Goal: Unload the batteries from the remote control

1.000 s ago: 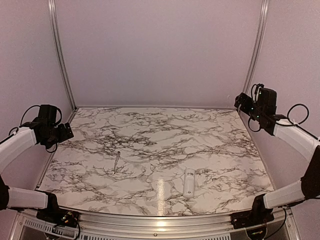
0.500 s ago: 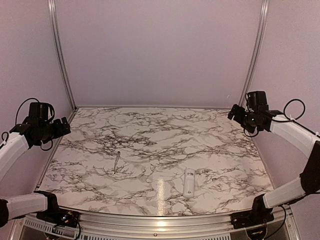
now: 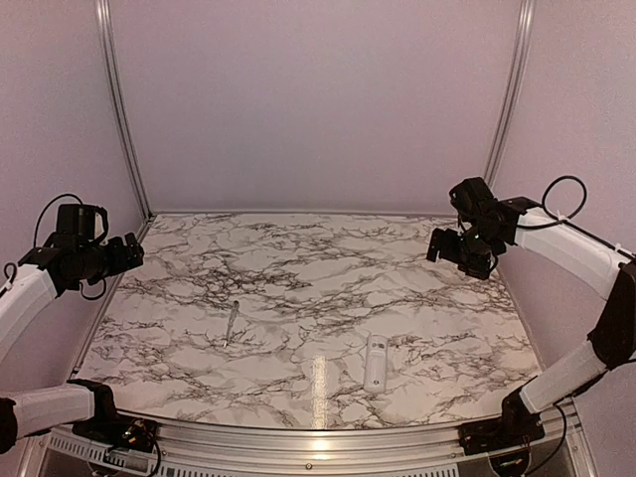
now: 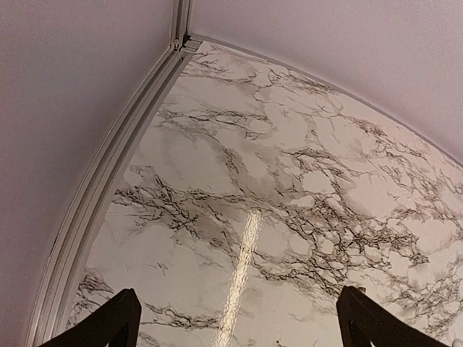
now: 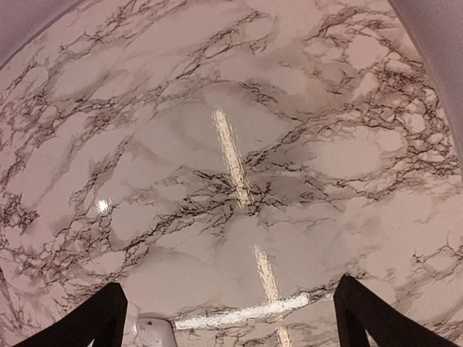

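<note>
Hovering well away on either side of the remote control [image 3: 375, 360], which is lying flat on the surface [image 3: 298, 268] with batteries unseen, the left gripper [image 3: 129, 254] and right gripper [image 3: 444, 248] are holding fingers [image 5: 98, 318] apart, ready for grasping.

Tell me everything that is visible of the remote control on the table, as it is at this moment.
The remote control is a slim white bar with rounded ends, and it looks like plastic. It lies flat on the marble-patterned table, near the front edge and right of the middle. Its long side points roughly away from the arms. A faint darker spot shows near its far end. Buttons or a cover are too small to make out. Nothing but the table touches it.
</note>
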Robot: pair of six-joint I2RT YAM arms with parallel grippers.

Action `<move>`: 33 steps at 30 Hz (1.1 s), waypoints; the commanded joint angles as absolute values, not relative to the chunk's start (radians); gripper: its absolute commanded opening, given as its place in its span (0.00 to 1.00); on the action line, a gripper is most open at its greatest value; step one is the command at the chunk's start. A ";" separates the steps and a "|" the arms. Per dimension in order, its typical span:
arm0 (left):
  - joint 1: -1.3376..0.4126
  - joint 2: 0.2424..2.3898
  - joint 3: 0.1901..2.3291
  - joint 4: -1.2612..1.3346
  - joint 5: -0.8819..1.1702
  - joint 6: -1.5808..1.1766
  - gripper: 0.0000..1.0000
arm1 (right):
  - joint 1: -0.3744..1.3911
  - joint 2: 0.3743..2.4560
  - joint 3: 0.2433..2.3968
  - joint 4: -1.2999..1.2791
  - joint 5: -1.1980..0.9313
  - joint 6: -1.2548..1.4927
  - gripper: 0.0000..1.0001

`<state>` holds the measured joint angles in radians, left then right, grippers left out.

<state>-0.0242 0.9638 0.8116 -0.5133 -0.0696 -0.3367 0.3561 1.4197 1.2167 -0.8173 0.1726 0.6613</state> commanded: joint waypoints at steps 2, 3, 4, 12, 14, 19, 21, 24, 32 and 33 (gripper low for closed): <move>-0.034 0.967 0.793 -0.497 -0.040 -0.324 0.99 | 0.437 1.458 1.245 -0.981 0.117 0.737 0.98; -0.036 0.969 0.793 -0.497 -0.037 -0.324 0.99 | 0.455 1.467 1.245 -0.987 0.107 0.750 0.99; -0.037 0.971 0.793 -0.497 -0.036 -0.324 0.99 | 0.475 1.480 1.247 -0.992 0.096 0.763 0.98; -0.041 0.981 0.792 -0.491 -0.030 -0.326 0.99 | 0.640 1.631 1.314 -1.027 0.016 0.828 0.99; -0.042 0.982 0.792 -0.491 -0.029 -0.325 0.99 | 0.699 1.677 1.345 -1.035 0.012 0.837 0.99; -0.041 0.971 0.792 -0.495 -0.047 -0.321 0.99 | 0.810 1.765 1.362 -1.035 -0.038 0.870 0.99; -0.041 0.972 0.792 -0.496 -0.052 -0.320 0.99 | 0.846 1.779 1.353 -1.026 -0.046 0.888 0.98; -0.042 0.976 0.792 -0.495 -0.058 -0.321 0.99 | 0.883 1.788 1.328 -1.016 -0.066 0.918 0.98; -0.041 0.968 0.789 -0.495 -0.067 -0.325 0.99 | 0.932 1.763 1.197 -0.946 -0.128 0.966 0.99; -0.042 0.970 0.789 -0.495 -0.067 -0.325 0.99 | 0.934 1.758 1.186 -0.946 -0.127 0.969 0.98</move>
<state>-0.0376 0.9760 0.8028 -0.5121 -0.0532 -0.3317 0.9134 1.7840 1.2259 -0.9684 -0.1051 0.9241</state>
